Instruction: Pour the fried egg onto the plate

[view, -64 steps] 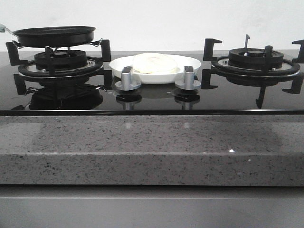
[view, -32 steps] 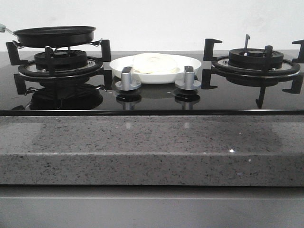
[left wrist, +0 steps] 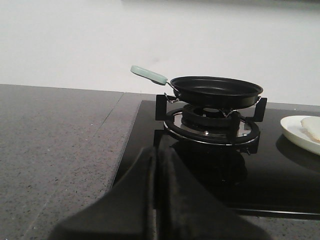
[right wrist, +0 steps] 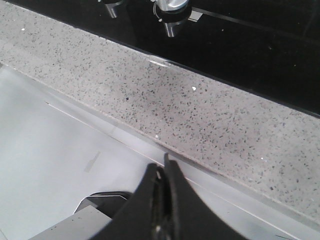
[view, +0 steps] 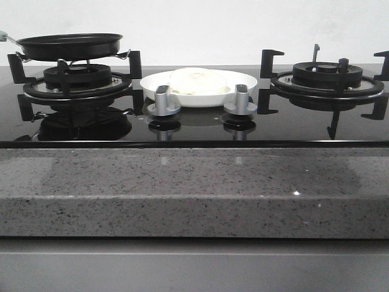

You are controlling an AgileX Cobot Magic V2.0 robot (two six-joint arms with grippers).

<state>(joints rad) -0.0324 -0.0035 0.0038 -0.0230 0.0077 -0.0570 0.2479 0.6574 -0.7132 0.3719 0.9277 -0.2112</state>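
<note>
A speckled grey stone counter (view: 182,188) carries a glossy black glass hob (view: 194,125), and everything else is placed against that hob. At the hob's left end stands a black burner grate (view: 76,82) with a black frying pan (view: 70,45) seated on it, empty as far as the left wrist view shows, its pale green handle (left wrist: 148,74) reaching out past the hob's left edge over the counter. At the hob's right end is a second burner grate (view: 328,76) with nothing on it. In the middle of the hob, toward its back, lies the plate (view: 240,82), and the fried egg (view: 196,80) rests on it, pale and domed from this side. Just in front of the plate, toward the hob's front edge, stand two grey control knobs (view: 162,100). The left gripper (left wrist: 156,192) hovers low off the hob's front left corner, facing the pan, its dark fingers pressed together with nothing between them. The right gripper (right wrist: 162,200) hangs in front of the counter's edge, higher than the hob, its fingers likewise closed and empty.
</note>
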